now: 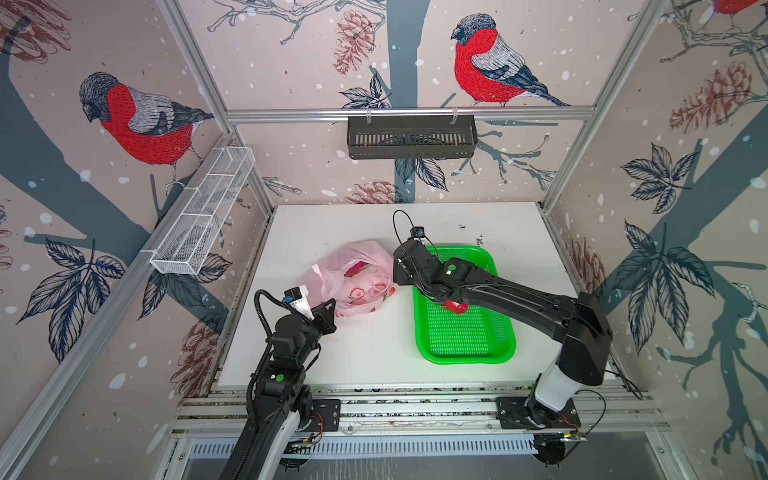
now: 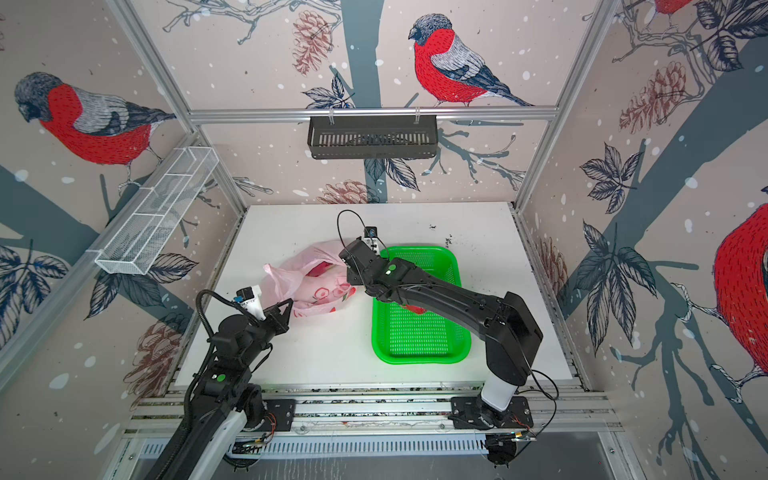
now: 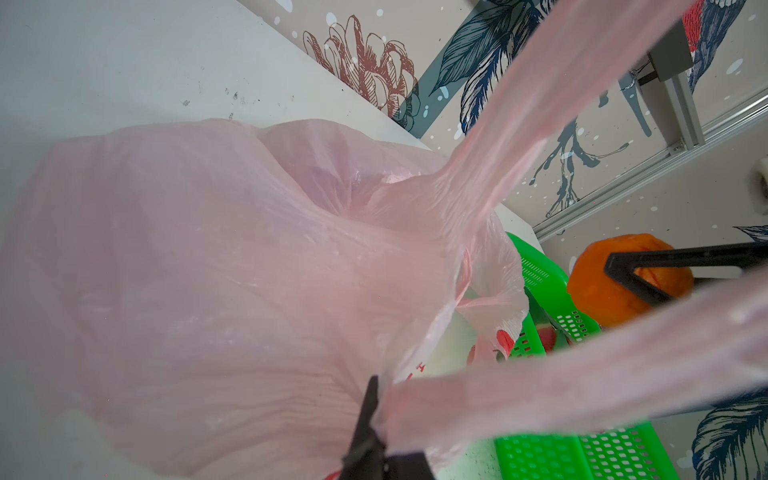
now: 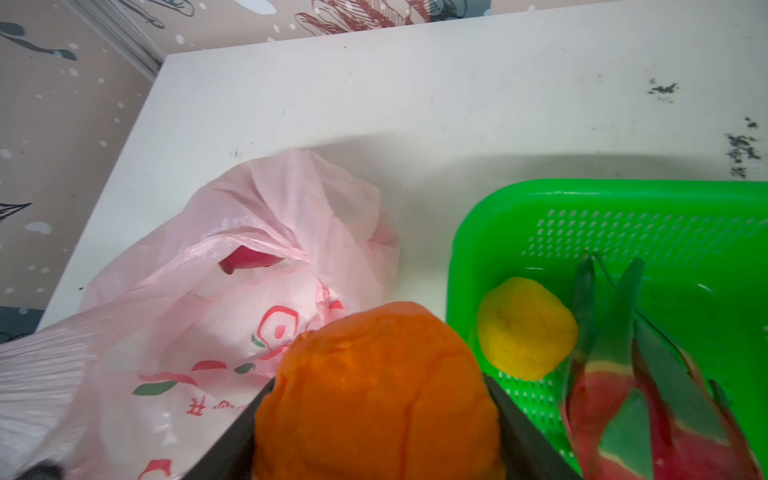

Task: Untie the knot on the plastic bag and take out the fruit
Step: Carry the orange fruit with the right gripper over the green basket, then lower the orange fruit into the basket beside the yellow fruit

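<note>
On the white tabletop (image 1: 374, 365), the left gripper (image 1: 330, 306) is clamped on a handle strip (image 3: 582, 399) of the translucent pale pink plastic bag (image 1: 368, 286). Beyond it the right gripper (image 4: 380, 384) holds the small orange ball (image 3: 598, 291) just beside the bright green perforated basket (image 1: 465, 359). The basket lies to the gripper's right and holds a yellow ball (image 4: 525, 328) and a magenta dragon fruit (image 4: 615, 419), while another red fruit (image 4: 249, 258) shows inside the bag.
</note>
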